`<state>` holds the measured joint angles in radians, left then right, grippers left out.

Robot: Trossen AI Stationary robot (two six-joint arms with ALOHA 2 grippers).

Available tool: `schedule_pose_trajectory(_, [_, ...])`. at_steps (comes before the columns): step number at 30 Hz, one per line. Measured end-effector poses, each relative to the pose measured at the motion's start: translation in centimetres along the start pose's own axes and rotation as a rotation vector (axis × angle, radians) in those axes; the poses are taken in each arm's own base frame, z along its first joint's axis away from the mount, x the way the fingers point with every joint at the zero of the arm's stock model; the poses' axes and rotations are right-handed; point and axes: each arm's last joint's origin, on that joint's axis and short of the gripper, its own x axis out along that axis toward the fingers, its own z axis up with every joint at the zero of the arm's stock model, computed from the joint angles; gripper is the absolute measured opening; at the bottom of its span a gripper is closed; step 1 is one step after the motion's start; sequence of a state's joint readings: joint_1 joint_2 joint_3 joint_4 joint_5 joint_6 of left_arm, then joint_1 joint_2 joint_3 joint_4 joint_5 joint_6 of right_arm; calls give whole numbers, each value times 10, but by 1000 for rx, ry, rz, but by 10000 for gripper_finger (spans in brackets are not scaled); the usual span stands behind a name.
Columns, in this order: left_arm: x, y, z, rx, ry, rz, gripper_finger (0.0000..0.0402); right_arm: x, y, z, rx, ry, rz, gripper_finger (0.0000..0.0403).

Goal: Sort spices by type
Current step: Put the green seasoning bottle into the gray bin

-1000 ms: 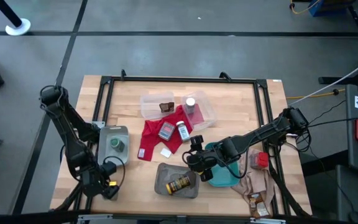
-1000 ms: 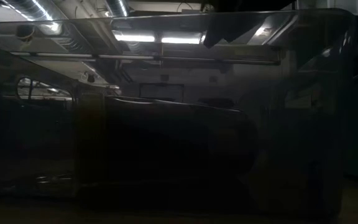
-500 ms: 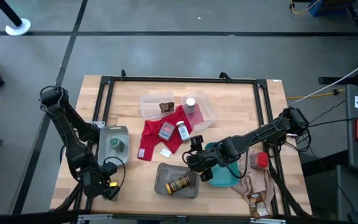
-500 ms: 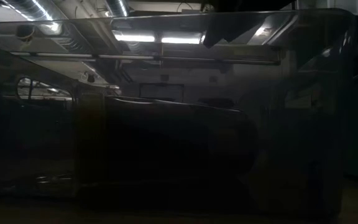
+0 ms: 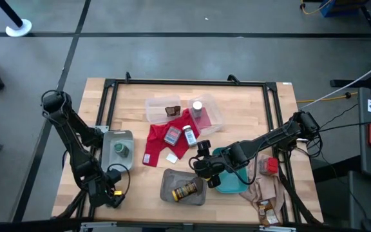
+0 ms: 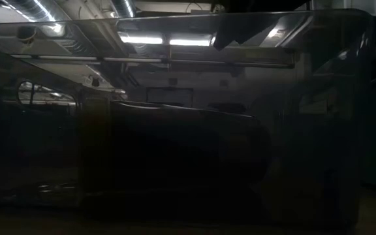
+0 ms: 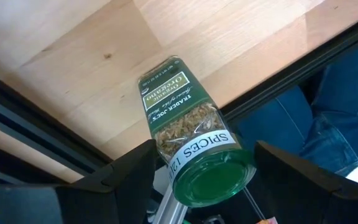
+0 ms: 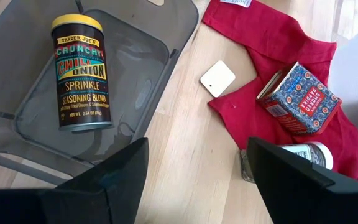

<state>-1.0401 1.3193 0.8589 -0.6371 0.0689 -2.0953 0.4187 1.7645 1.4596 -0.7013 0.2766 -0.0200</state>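
Note:
My left gripper hovers at the table's near-left corner, part open around a green-lidded oregano jar. My right gripper hangs open over the table's middle, between a grey tray and a teal tray, with nothing between its fingers. A yellow-labelled jar lies on its side in that grey tray. On the red cloth lie a red tin and a white-capped bottle. Another green-lidded jar stands in the left grey tray. My left gripper has its two open fingers around the oregano jar, on the sides near the green-lid end. The fingers slant down from above and run along the jar. The jar tilts with its lid toward the wrist and its base toward the wood; whether the base touches the table I cannot tell.
Two clear trays at the far middle hold a dark packet and a white-capped bottle. A beige cloth at the near right carries a red tin and a packet. The low view is blocked by a dark tray wall. A person's legs show past the table edge.

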Motion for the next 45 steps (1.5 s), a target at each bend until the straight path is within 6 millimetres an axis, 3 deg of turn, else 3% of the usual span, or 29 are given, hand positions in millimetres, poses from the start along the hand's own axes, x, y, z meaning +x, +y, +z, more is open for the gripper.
schedule_pose_trajectory(21, [8,-1,0,23,-12,25,254,0,0,0,0,0,0,271])
schedule_pose_trajectory(36, [7,1,0,-12,16,45,177,0,0,0,-1,1,0,271])
schedule_pose_trajectory(45, [7,-2,-2,-7,31,16,170,0,0,0,-1,1,0,271])
